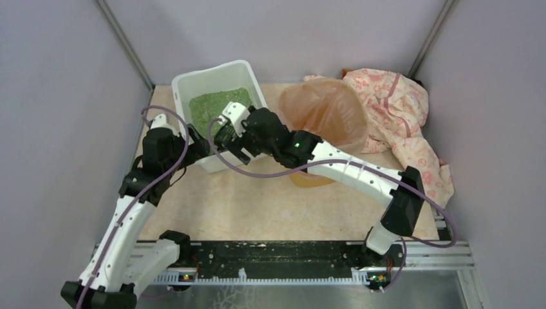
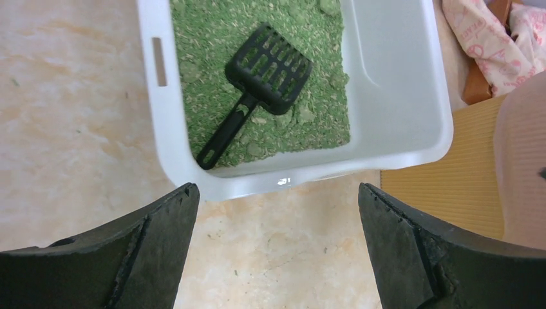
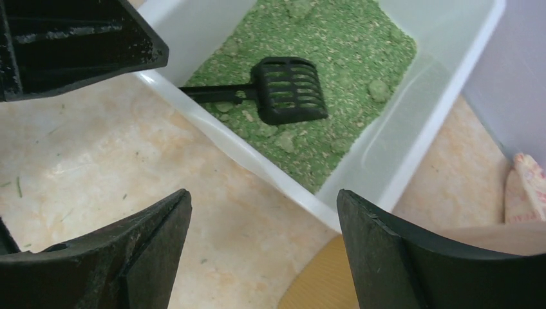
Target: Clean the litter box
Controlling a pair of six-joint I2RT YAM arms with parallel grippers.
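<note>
Left gripper is spread wide, nothing between the fingers, touching nothing. It hangs over the litter box's near rim, toward its left corner. Right gripper is wide too and empty, just beside the left one on its right, over the same near rim. The box sits straight ahead of both: a white plastic tub with green litter across its floor and a few clumps showing. The black slotted scoop rests on the litter — handle end close to the near wall, toward the left, head pointing far and right. Neither gripper touches it. Right of the box is a bin lined with a translucent orange bag — and past that, a pink patterned cloth lies heaped toward the far right corner.
</note>
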